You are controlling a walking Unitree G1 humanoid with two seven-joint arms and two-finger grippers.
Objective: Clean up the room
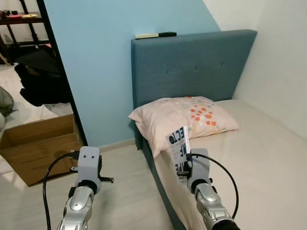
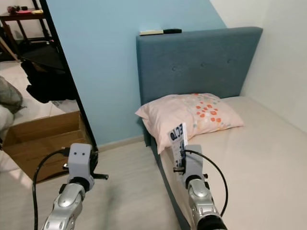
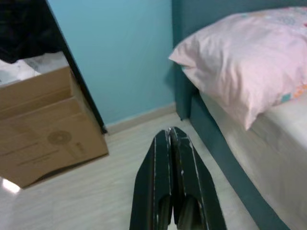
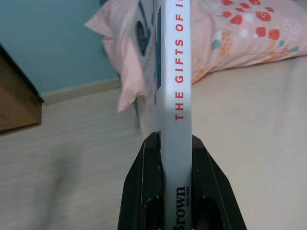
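Right pincer (image 4: 176, 191) clamped on thin white paperback book (image 1: 178, 148) lower centre, spine upright, probably for carrying off the beige bed (image 1: 268, 158). Left pincer (image 3: 171, 187) pressed together, idle over pale floor.

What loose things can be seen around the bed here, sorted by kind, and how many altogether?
Pillows: 1, the pink pillow on the bed.
Books: 1, the white book held upright in the right gripper.
Cardboard boxes: 1, the open box on the floor.
Small items on the headboard: 2, pale and dark.
Total: 5
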